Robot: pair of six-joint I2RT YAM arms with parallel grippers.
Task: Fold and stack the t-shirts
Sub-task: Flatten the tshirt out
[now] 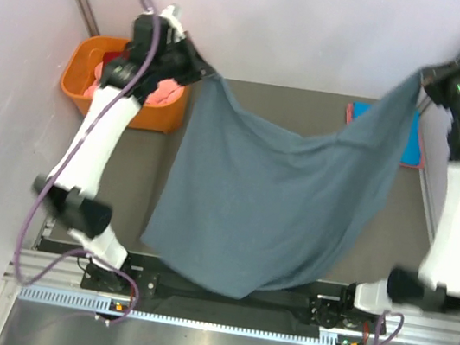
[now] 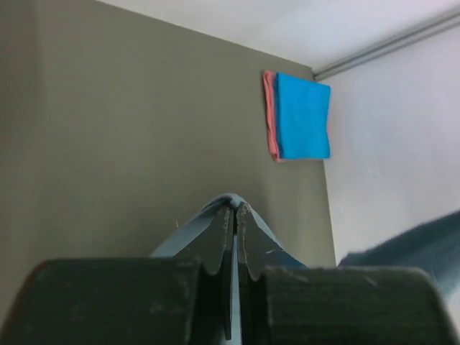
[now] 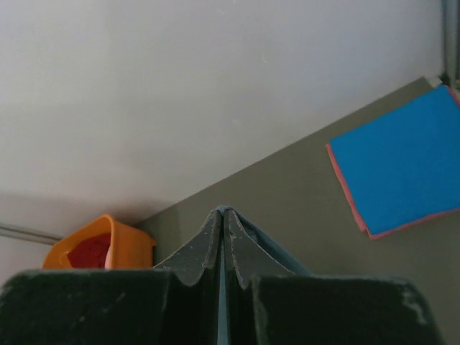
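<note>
At far left, a rigid orange plastic basket [image 1: 82, 72] with rounded corners stands on the matte olive-grey table [image 1: 136, 171]. It contains crumpled pink cloth [image 1: 170, 93] and dark red cloth [image 3: 90, 251].

Just beside the basket, the left gripper [image 2: 233, 208] is raised above the table. Its black jaws are clenched on a thin fold of the slate grey-blue t-shirt [image 1: 269, 205].

The t-shirt is soft, fine-knit cloth. It hangs between both grippers as a broad sheet. The upper edge sags in a shallow curve, and the lower edge drapes toward the arm bases at the near table edge.

The right gripper [image 3: 223, 212] is also raised, with jaws pressed together on the opposite corner of the same t-shirt.

At far right, a flat rectangular bright blue t-shirt [image 2: 302, 115] lies folded on a salmon-red t-shirt [image 2: 269, 115], whose edge shows along one side.
</note>
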